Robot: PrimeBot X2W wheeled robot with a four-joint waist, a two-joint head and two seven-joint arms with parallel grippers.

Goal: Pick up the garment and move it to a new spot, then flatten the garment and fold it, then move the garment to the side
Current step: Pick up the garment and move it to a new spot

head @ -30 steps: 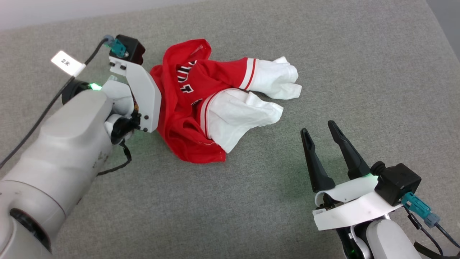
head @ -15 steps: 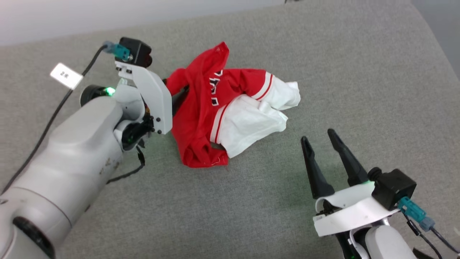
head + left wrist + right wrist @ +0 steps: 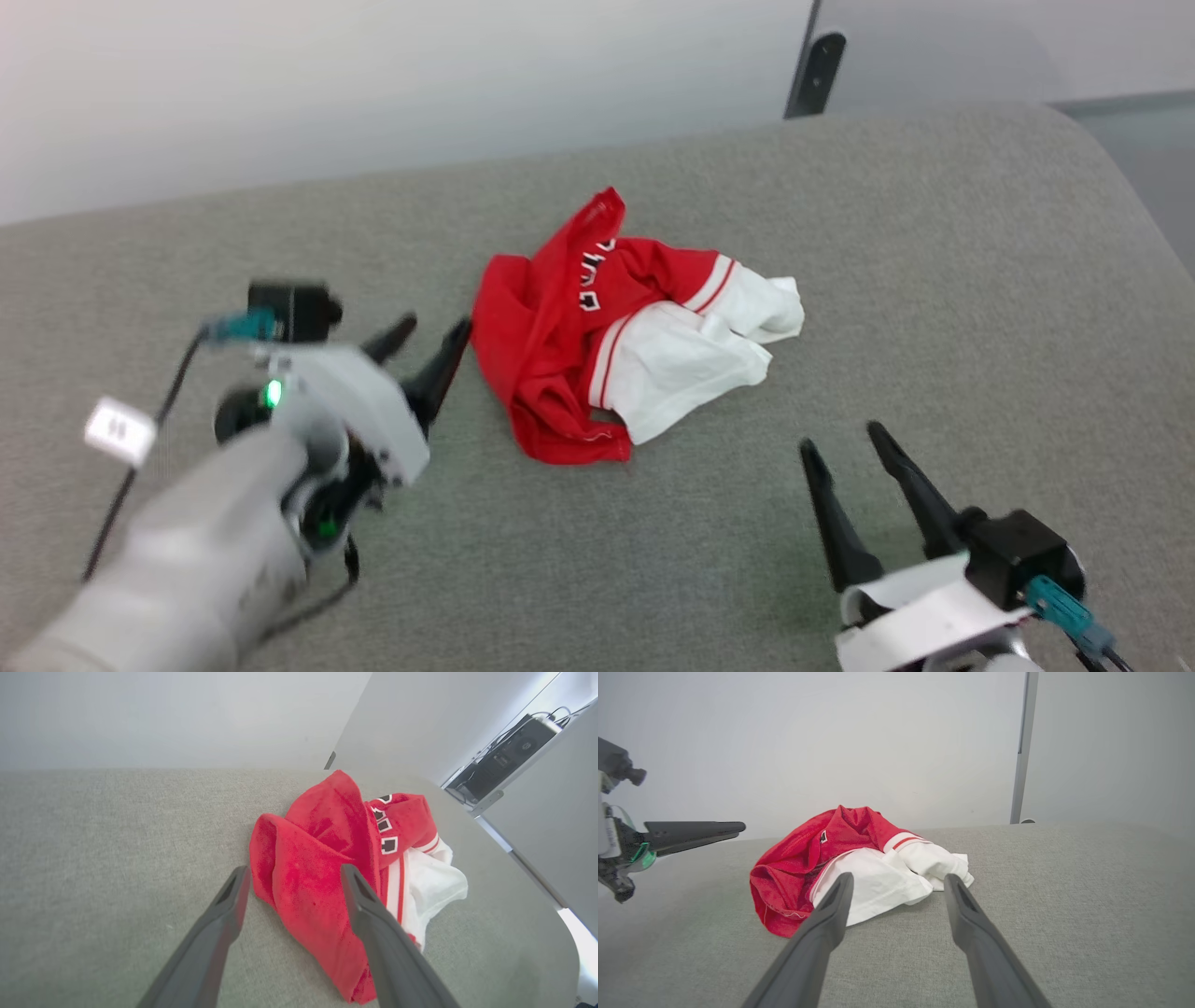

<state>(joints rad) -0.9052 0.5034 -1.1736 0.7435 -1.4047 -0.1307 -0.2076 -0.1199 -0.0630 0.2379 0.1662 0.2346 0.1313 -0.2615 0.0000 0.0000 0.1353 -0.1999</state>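
- One grey upholstered surface is observed, with a pale wall behind it.
- One garment is recorded, lying crumpled in a heap near the middle of the surface. It is held by neither gripper.
- In the head view the garment's long axis is noted running roughly left to right. The red body is bunched at the robot's left. Two white sleeves, each with red-and-white striped trim, are directed to the robot's right, one lying against the other.
- A red fold is raised to a peak on the far side. Black, white-outlined lettering is partly exposed there and cannot be read in full.
- One left gripper is recorded on a pale forearm rising from the lower left. Its fingers are pointed up and to the right at the garment's red edge, just beside it. The jaws are spread wide with nothing between them.
- In the right wrist view the left gripper is seen held level above the surface, clear of the cloth.
- One right gripper is found at the lower right, fingers directed up towards the sleeves, well short of them. Its jaws are apart and hold nothing.
- One white tag is noted on the left arm's cable.
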